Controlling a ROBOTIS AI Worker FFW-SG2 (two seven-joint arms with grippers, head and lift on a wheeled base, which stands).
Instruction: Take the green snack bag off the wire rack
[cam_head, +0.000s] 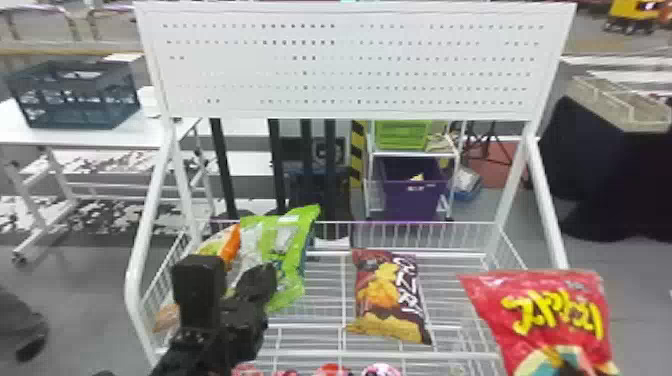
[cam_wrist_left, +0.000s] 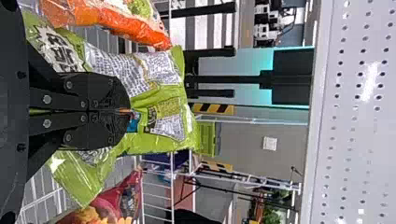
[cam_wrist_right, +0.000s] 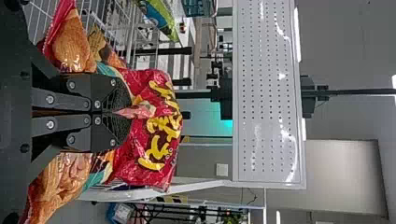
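Note:
The green snack bag stands tilted in the left part of the wire rack; whether it touches the wires below, I cannot tell. My left gripper is at its near side. In the left wrist view, the left gripper is shut on a pinch of the green bag, whose sides bulge out around the fingers. Over the rack's right side, my right gripper is at the lower part of a red snack bag. The right wrist view has the right gripper shut on the red bag.
An orange-and-clear bag is beside the green one. A brown snack bag lies mid-rack, and several pink and red packs are at the near edge. A white perforated panel rises behind, between white side posts.

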